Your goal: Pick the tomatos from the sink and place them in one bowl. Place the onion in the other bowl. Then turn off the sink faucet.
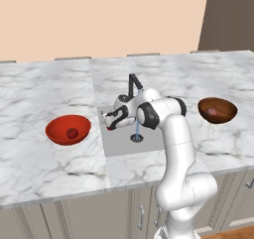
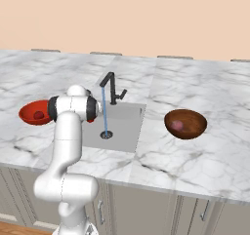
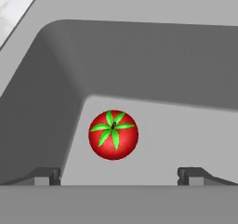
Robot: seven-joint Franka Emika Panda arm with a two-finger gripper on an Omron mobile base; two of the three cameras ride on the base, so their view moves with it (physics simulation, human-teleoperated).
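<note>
White marble tabletop [image 1: 49, 91] holds both bowls — the claw [image 3: 118, 175], spread wide in the sink [image 3: 186, 79], must descend and close on the bright tomato [image 3: 113, 135].

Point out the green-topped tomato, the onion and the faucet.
Green-topped tomato [image 3: 113, 135]: hand view, on its red skin below the leaves.
Onion [image 2: 177, 125]: right base view, on its pinkish top, inside the brown bowl.
Faucet [image 2: 113, 88]: right base view, on the black upright post.

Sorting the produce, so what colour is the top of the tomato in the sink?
Green, a leafy star on the bright red tomato, clearest in the hand view.
</note>
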